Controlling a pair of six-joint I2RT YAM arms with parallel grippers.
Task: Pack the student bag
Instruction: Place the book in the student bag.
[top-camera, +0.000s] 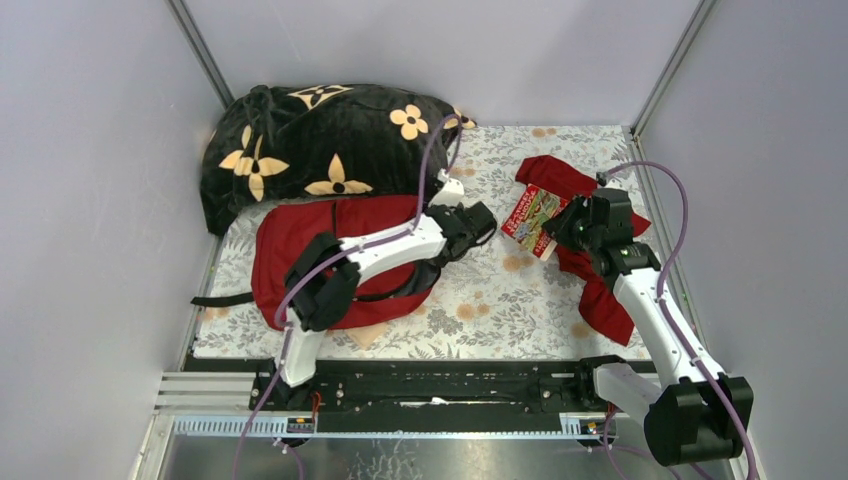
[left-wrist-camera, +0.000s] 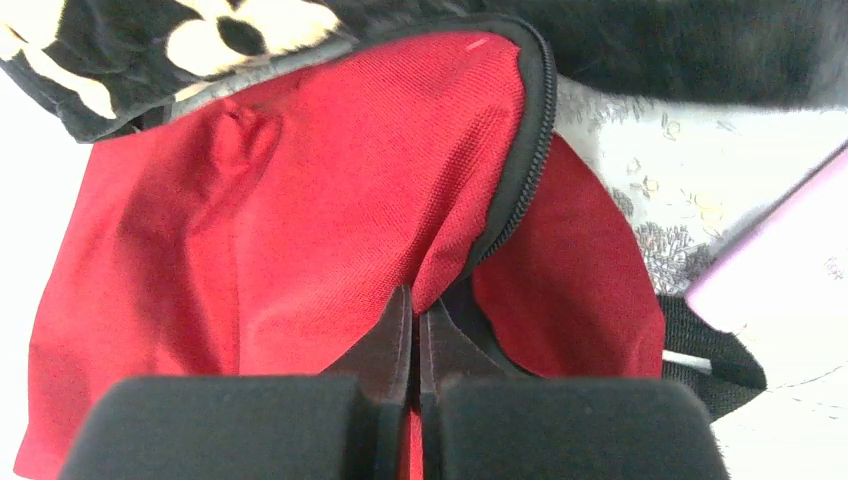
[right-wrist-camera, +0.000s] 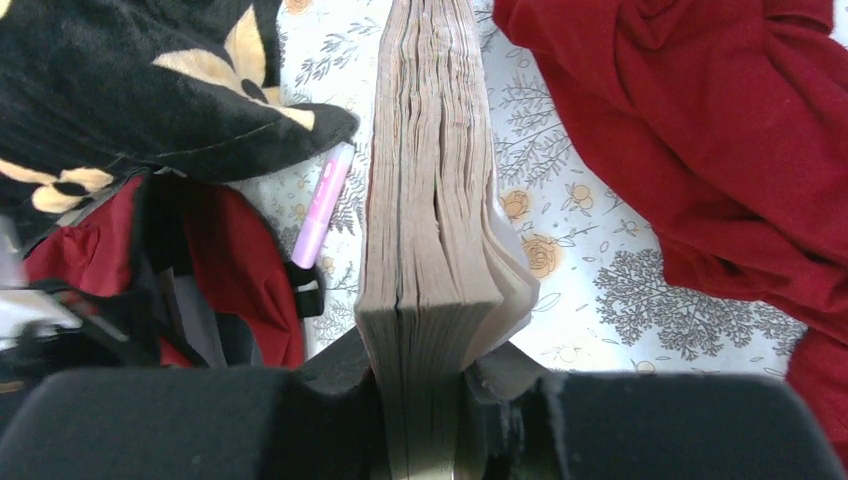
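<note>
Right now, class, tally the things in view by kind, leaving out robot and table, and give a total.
Student bag: 1
Red garment: 1
Black flowered blanket: 1
Book: 1, held in the right end effector
Pink pen: 1
Tan card: 1
Total: 6

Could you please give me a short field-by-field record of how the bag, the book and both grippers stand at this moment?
student bag: lying on the floral table, far edge against the black flowered blanket
left gripper: shut, pinching the bag's red fabric by the zipper
right gripper: shut on a book
book: red cover, held between the bag and the red garment
pink pen: on the table beside the bag
</note>
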